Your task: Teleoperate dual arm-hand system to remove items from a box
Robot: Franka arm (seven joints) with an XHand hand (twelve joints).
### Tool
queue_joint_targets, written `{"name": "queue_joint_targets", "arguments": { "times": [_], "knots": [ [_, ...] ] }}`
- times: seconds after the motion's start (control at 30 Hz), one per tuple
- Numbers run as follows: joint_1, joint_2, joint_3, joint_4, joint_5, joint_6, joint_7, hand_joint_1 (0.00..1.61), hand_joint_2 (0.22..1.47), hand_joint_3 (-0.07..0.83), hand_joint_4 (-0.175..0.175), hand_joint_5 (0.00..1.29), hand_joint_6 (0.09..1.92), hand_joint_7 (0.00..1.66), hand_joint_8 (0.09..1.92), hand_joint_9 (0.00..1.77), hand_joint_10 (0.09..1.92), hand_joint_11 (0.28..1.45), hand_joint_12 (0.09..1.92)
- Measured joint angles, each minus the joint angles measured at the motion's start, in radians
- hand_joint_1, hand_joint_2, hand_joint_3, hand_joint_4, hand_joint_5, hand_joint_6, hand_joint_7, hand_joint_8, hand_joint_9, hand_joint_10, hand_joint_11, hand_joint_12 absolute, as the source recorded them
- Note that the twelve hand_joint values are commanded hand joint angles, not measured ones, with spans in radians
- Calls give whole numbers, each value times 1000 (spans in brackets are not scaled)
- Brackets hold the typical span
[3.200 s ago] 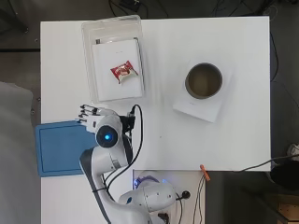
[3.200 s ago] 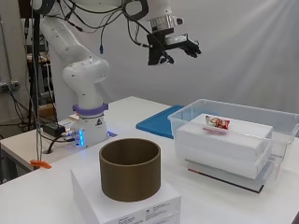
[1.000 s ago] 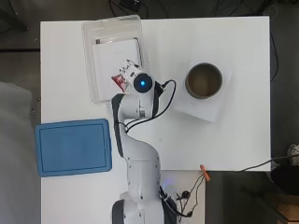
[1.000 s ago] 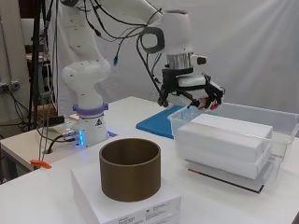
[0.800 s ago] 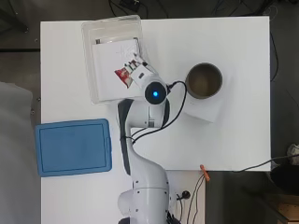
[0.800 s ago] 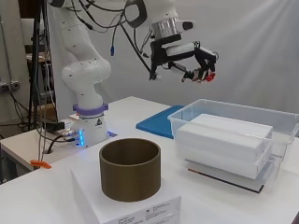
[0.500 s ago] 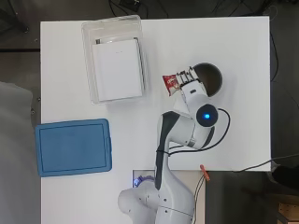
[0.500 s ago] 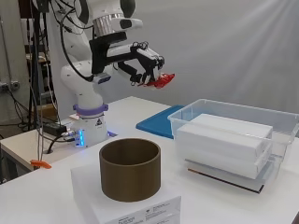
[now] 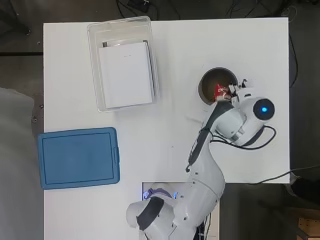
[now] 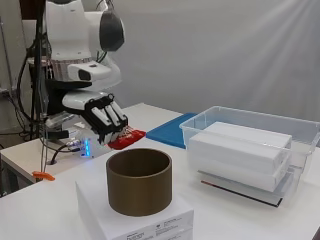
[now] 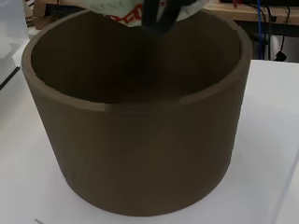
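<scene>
- Brown round container in the overhead view stands on a white box, slightly covered by the hand; a red packet shows over its opening. The clear box holds a white carton.
- Side view: the hand has its fingers curled round the red packet, just above the container rim.
- Wrist view: the container fills the picture; the packet is cut off at the edge, its underside hidden.

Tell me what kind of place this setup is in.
Probably a robotics lab: a white robot arm bolted to a white table, loose cables trailing off its edge, and a plain grey curtain backdrop behind.
</scene>
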Motion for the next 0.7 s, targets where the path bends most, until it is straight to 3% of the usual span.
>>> {"name": "queue_joint_targets", "arguments": {
  "times": [0.1, 0.13, 0.17, 0.23, 0.27, 0.33, 0.53, 0.7],
  "knots": [
    [-3, 54, 65, 35, 8, 2, 13, 1355, 1125, 0, -110, 773, 1130, 973, 923, 1087, 1089, 579, 1130],
    [-6, 77, 83, 46, 9, 2, 19, 1359, 1122, -1, -112, 775, 1128, 979, 907, 1090, 1091, 583, 1123],
    [-12, 107, 98, 56, 7, 1, 27, 1301, 1140, 0, -87, 769, 1174, 986, 955, 1098, 973, 586, 1124],
    [-20, 156, 131, 59, 0, 15, 37, 661, 882, -23, -18, 269, 452, 380, 383, 496, 388, 441, 513],
    [-17, 160, 139, 57, -11, 24, 45, 408, 793, -18, -5, 136, 233, 219, 201, 342, 220, 419, 289],
    [-3, 140, 141, 75, -60, 6, 97, 153, 742, -4, 8, 67, 87, 186, 87, 301, 87, 419, 87],
    [35, -10, 93, 124, -248, -106, 272, 45, 732, 2, 18, 66, 87, 210, 87, 321, 87, 428, 87],
    [480, -144, -272, 148, -389, -168, 381, 39, 755, 10, 5, 64, 87, 208, 87, 320, 87, 436, 87]
  ]
}}
